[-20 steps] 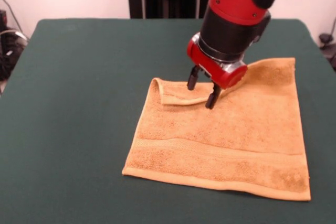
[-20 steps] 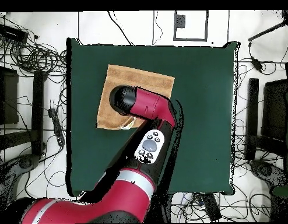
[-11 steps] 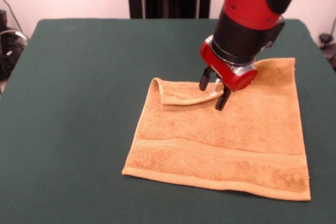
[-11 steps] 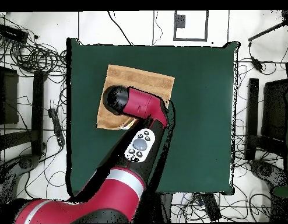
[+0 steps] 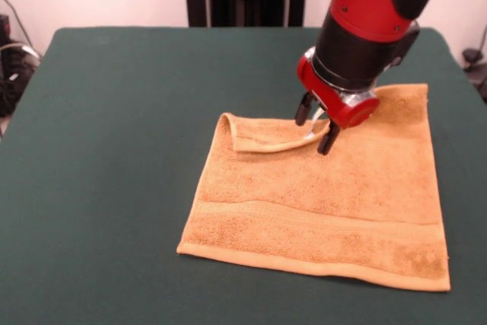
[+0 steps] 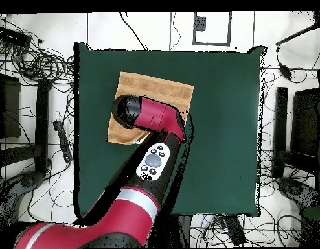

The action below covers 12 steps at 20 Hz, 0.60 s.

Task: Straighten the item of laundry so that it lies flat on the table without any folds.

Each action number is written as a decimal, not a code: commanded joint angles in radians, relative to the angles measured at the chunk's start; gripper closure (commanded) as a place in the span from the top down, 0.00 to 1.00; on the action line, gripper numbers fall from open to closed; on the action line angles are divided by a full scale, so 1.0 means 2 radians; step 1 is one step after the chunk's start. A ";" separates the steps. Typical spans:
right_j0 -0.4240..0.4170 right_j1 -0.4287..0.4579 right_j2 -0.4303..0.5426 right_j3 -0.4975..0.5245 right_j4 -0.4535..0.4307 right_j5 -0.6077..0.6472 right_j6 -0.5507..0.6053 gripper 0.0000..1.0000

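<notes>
Green felt covers the bench, and we see one golden-orange terry towel on it, right of centre in the front view.
We count one towel, one fold and one claw. The far strip is turned over onto the towel. The claw's jaws stand apart, astride that strip's right end. Soft and limp, the cloth should drape and drag; we judge the folded hem the place to grip.

Nubby terry-cloth towel on matt felt-like table
</notes>
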 commanded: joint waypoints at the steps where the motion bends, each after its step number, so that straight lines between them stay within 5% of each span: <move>1: 0.012 -0.020 0.017 0.021 0.013 0.051 0.125 1.00; 12: 0.013 -0.021 0.018 0.024 0.012 0.056 0.129 1.00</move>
